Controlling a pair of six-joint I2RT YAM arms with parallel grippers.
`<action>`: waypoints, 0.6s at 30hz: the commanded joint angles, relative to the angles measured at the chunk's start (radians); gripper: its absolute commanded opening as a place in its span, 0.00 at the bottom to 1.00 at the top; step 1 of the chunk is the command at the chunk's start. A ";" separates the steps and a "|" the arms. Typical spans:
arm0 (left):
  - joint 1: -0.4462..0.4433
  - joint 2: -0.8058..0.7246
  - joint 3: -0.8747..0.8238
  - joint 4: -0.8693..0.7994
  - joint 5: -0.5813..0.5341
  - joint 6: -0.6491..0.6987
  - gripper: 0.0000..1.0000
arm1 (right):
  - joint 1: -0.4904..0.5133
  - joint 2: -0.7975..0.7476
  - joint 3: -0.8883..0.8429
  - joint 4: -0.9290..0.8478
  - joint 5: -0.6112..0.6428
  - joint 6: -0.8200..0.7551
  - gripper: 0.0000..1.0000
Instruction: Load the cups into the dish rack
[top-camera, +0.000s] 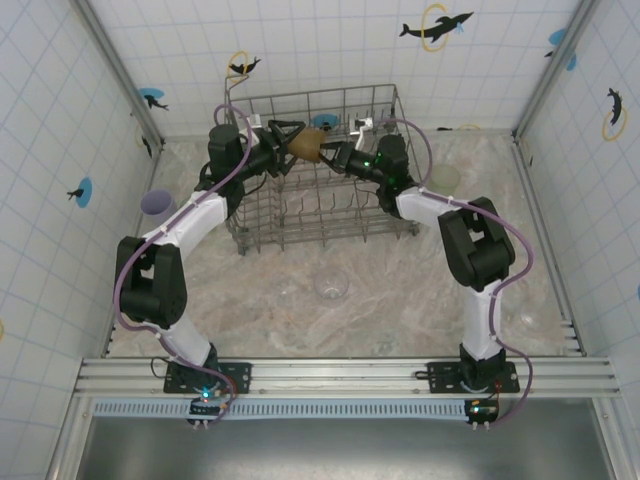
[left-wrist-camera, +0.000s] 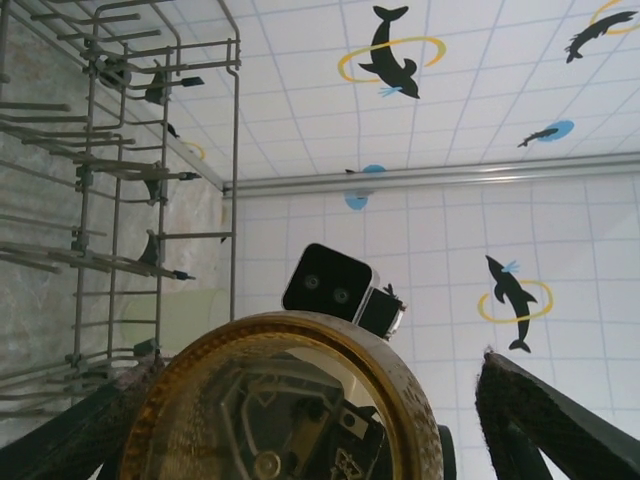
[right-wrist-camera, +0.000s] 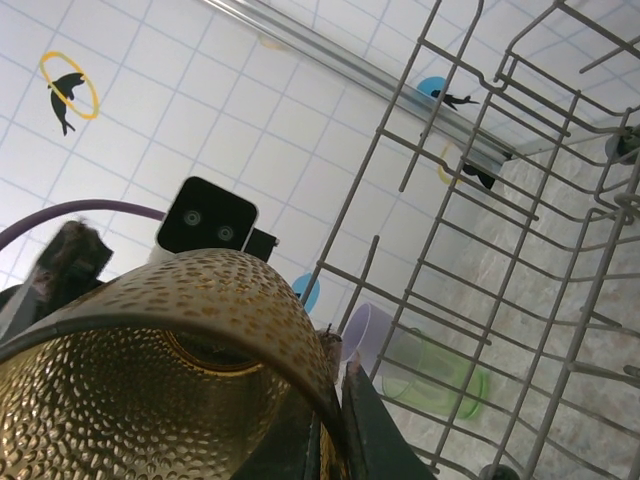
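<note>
My right fingers (right-wrist-camera: 365, 435) pinch the rim of the amber dimpled plastic cup (right-wrist-camera: 150, 400); left fingers (left-wrist-camera: 540, 420) straddle it, closing. Right wrist view catches a lilac translucent tumbler (right-wrist-camera: 365, 328).

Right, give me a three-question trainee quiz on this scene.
1. True or false: the amber cup stands on the table.
2. The cup by the left wall is: A lilac, B amber, C clear.
3. Fill in: the right gripper pinches the amber cup's ____.
Key: 1 false; 2 A; 3 rim.
</note>
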 joint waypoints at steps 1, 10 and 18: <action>-0.001 -0.033 -0.007 0.053 0.026 0.003 0.72 | 0.005 0.015 0.050 0.046 0.001 0.003 0.00; -0.003 -0.047 -0.033 0.088 0.026 0.014 0.14 | 0.005 0.008 0.059 0.013 -0.003 -0.002 0.01; -0.002 -0.048 -0.008 0.077 0.012 0.043 0.00 | 0.004 -0.052 0.045 -0.098 0.004 -0.047 0.33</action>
